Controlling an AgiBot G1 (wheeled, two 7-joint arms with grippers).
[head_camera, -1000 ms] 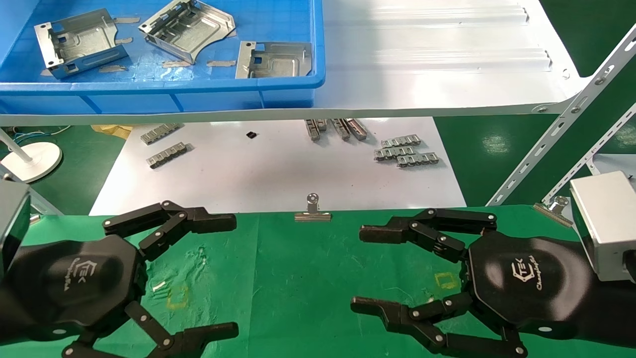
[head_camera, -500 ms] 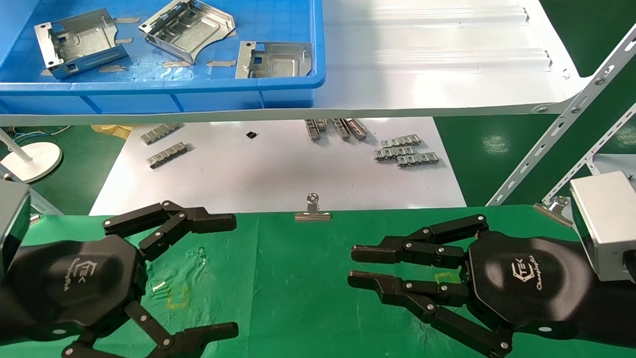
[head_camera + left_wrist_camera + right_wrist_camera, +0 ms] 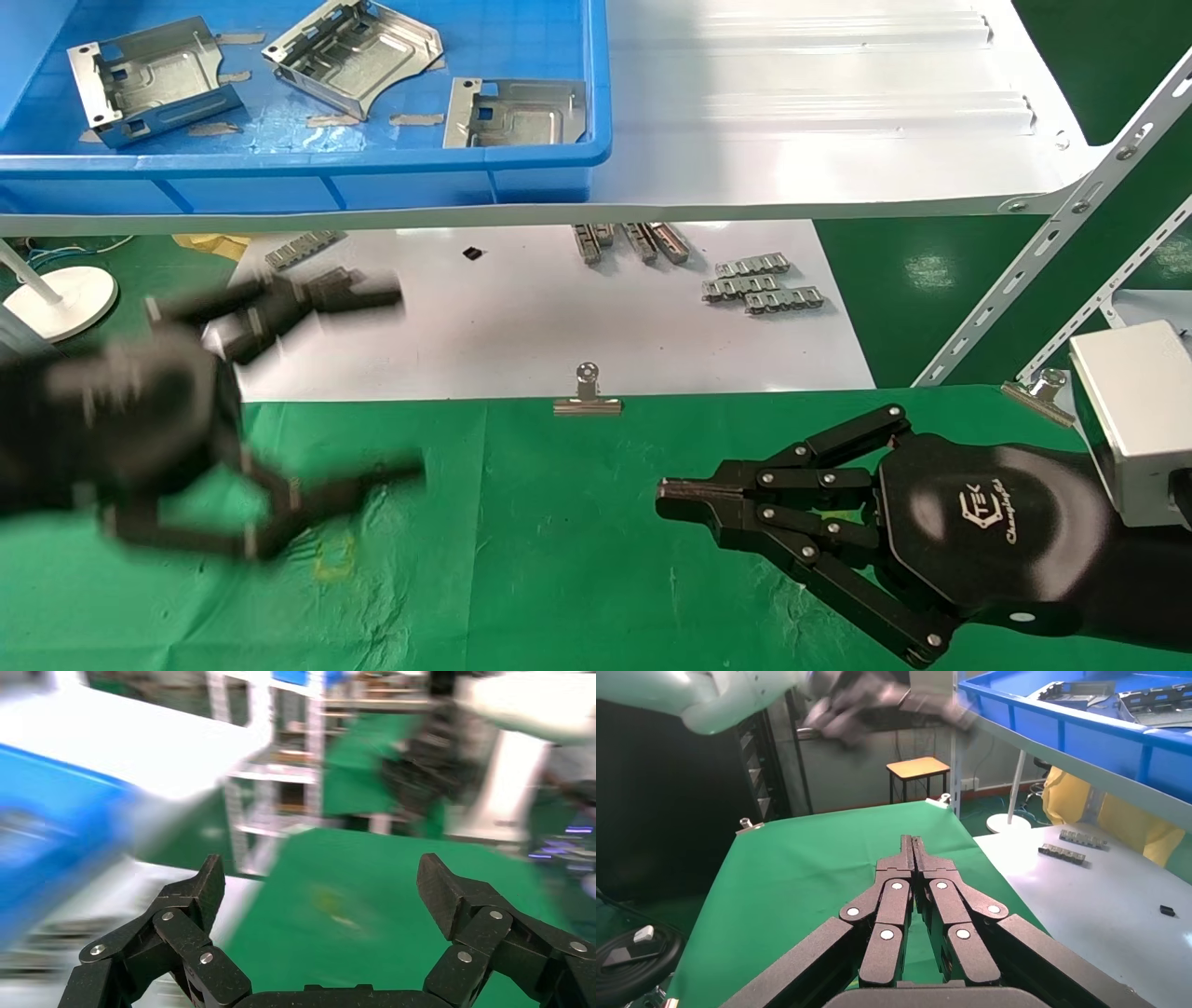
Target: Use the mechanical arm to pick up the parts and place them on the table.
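Three silver-grey sheet-metal parts lie in a blue bin [image 3: 307, 182] on the white shelf: one at the far left [image 3: 149, 79], one in the middle [image 3: 354, 51], one near the bin's right wall [image 3: 515, 114]. My left gripper [image 3: 396, 387] is open and empty, raised over the left edge of the green table [image 3: 559, 559], blurred by motion. In its wrist view the left gripper [image 3: 320, 881] has its jaws wide apart over green cloth. My right gripper [image 3: 663, 492] rests shut and empty over the table's right side; its wrist view shows the right gripper [image 3: 911, 841] with fingers pressed together.
Small toothed strips [image 3: 764, 284] lie on a white sheet [image 3: 521, 326] beyond the table, under the shelf [image 3: 810, 140]. A binder clip [image 3: 586, 396] sits on the table's far edge, another [image 3: 1038, 391] at the right. A slotted metal strut [image 3: 1052, 242] slants at right.
My right gripper has closed from open to fully shut. My left gripper has lifted up and away from the table toward the shelf, staying open.
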